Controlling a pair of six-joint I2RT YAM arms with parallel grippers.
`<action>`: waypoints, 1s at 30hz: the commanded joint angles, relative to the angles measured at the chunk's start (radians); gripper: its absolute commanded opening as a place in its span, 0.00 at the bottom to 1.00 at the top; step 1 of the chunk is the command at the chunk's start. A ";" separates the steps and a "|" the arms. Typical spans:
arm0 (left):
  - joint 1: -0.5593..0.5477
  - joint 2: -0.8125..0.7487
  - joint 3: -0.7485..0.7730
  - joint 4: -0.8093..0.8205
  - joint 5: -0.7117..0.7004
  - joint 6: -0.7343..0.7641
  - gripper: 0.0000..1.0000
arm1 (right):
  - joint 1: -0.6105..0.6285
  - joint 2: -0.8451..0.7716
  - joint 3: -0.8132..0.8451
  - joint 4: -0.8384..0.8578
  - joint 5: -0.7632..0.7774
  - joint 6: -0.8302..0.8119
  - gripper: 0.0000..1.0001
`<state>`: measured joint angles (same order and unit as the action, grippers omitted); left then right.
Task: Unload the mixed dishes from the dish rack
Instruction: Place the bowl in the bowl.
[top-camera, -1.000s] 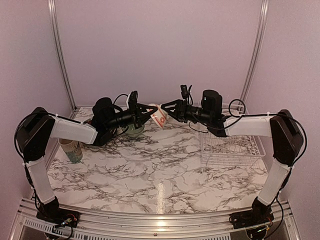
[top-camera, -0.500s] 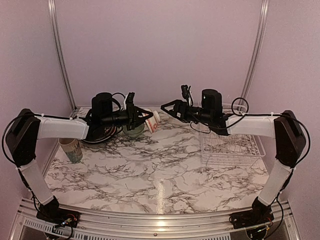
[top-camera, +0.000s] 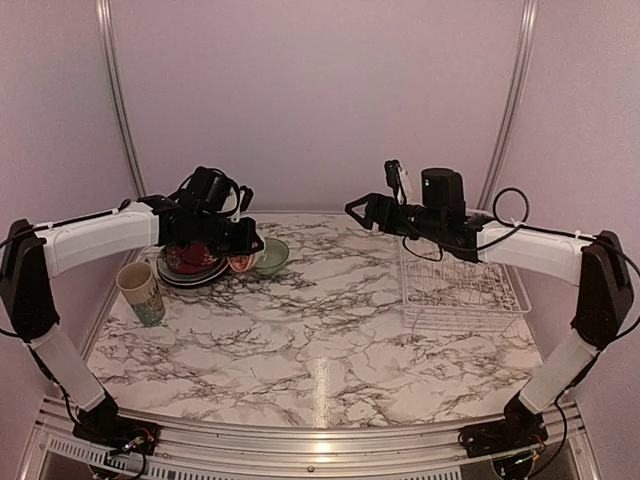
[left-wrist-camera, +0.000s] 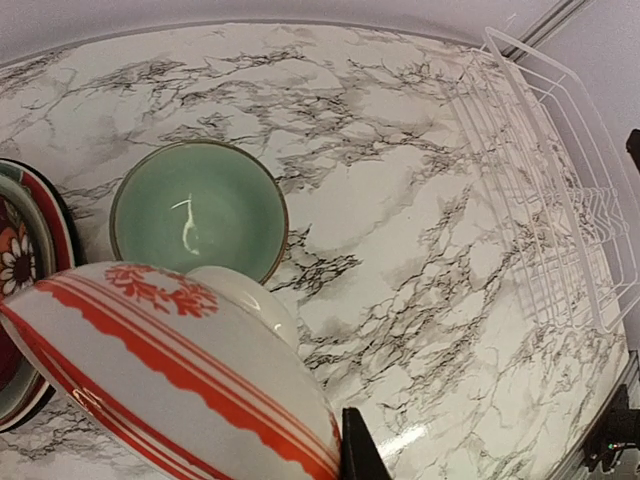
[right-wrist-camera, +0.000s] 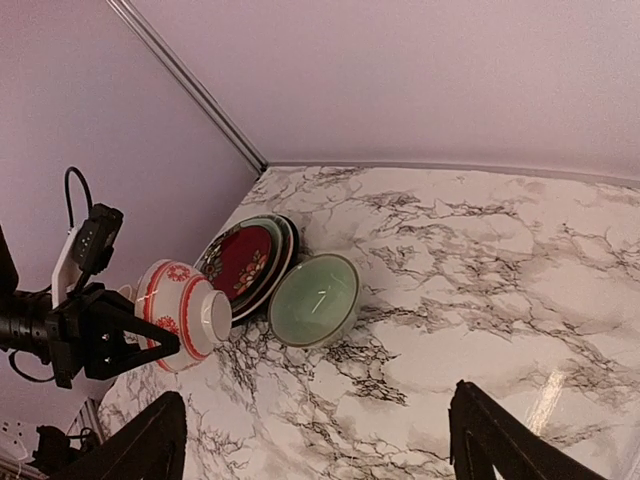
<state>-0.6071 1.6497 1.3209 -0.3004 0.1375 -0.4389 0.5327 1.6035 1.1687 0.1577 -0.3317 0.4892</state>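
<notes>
My left gripper (top-camera: 243, 260) is shut on the orange-red-and-white patterned bowl (left-wrist-camera: 150, 380), holding it on its side low over the table. The bowl (right-wrist-camera: 180, 315) hangs between the stack of plates (top-camera: 188, 264) and a pale green bowl (top-camera: 271, 255). The top plate (right-wrist-camera: 243, 258) is dark red with flowers. A tall cream mug (top-camera: 140, 292) stands left of the stack. The white wire dish rack (top-camera: 462, 292) sits at the right. My right gripper (top-camera: 366, 212) is open in the air, just left of the rack's far corner, holding nothing.
The back wall and two metal corner posts (top-camera: 118, 100) close the far side. The rack's wires (left-wrist-camera: 560, 190) fill the right of the left wrist view. Marble tabletop (top-camera: 320, 330) lies between the plates and the rack.
The right gripper opened off the patterned bowl and drew back towards the rack. The left arm swung the bowl left and down to beside the plates and green bowl.
</notes>
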 joint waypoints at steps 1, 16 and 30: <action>0.003 0.031 0.135 -0.220 -0.184 0.237 0.00 | -0.014 -0.044 0.020 -0.074 0.071 -0.060 0.87; -0.016 0.407 0.644 -0.527 -0.343 0.400 0.00 | -0.035 -0.166 -0.047 -0.116 0.151 -0.107 0.87; -0.042 0.599 0.813 -0.578 -0.361 0.394 0.00 | -0.052 -0.220 -0.085 -0.128 0.171 -0.128 0.89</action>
<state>-0.6403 2.2284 2.0842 -0.8497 -0.1844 -0.0586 0.4908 1.4101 1.0943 0.0448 -0.1783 0.3786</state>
